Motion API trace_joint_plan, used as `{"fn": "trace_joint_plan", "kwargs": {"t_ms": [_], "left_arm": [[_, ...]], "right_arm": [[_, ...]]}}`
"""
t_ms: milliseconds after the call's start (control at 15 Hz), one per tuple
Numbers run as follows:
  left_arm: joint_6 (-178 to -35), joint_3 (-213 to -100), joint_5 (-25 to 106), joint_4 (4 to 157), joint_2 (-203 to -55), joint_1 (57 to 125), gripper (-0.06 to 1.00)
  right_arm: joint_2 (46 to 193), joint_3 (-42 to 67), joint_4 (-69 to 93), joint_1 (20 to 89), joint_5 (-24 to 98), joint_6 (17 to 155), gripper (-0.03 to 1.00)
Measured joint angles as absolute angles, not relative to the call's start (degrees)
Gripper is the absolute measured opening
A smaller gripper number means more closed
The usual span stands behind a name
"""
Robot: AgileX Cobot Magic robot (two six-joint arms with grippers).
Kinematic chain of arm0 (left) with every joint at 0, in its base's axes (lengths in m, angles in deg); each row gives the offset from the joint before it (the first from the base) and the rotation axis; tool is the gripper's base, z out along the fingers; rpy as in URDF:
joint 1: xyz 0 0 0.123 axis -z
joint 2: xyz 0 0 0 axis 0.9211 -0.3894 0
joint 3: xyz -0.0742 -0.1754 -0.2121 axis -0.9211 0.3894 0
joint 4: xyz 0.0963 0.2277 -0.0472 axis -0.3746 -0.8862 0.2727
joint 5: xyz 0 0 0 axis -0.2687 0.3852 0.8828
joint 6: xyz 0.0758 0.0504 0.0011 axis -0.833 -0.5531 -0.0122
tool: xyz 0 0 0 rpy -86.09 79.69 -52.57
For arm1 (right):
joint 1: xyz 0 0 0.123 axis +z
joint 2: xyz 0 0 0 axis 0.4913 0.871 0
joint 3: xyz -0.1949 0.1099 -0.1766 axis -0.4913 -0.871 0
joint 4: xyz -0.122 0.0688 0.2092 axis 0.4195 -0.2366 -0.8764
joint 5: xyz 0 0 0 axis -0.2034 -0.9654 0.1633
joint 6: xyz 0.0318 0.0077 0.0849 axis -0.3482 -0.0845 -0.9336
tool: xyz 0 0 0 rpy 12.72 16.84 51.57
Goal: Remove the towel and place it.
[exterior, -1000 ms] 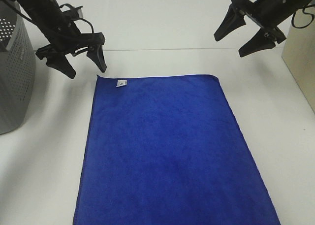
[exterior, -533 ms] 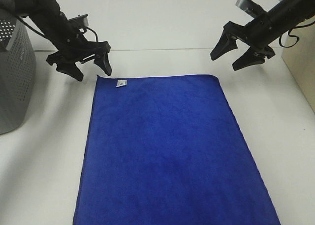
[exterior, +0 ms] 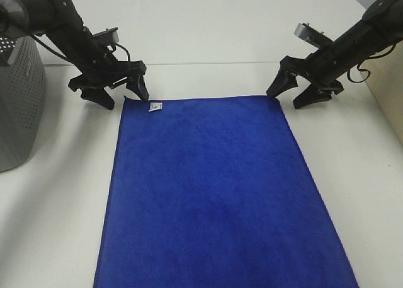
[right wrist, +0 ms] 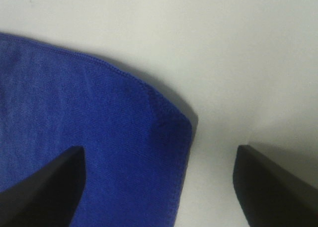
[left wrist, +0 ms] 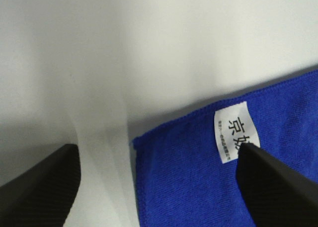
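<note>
**Both corners lined up, nothing grabbed yet**

The towel (exterior: 214, 193) lies flat on the table (exterior: 56, 206) just beside the basket (exterior: 19, 99). One long side runs past the basket, and one short edge sits at my end. My left gripper (exterior: 123, 97) is spread wide and empty at the short-edge corner nearest the basket, the one with the little white tag (exterior: 155, 106). One jaw is over the cloth by the tag and the other is over bare table, so the corner sits between them. My right gripper (exterior: 286, 99) is wide open too, holding nothing, and straddles the short-edge corner farthest from the basket the same way. I reckon each arm just takes its own corner, no crossing over.
</note>
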State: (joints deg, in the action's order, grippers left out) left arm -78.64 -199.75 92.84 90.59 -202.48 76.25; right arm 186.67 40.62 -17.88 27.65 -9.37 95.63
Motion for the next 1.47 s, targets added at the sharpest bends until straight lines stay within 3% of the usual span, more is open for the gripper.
{"fn": "trace_joint_plan", "kwargs": {"t_ms": [1467], "left_arm": [[-78.8, -199.7, 93.2, 90.8, -202.5, 76.4, 0.76]], "right_arm": [[188.7, 41.5, -19.5, 28.8, -6.2, 95.7, 0.76]]}}
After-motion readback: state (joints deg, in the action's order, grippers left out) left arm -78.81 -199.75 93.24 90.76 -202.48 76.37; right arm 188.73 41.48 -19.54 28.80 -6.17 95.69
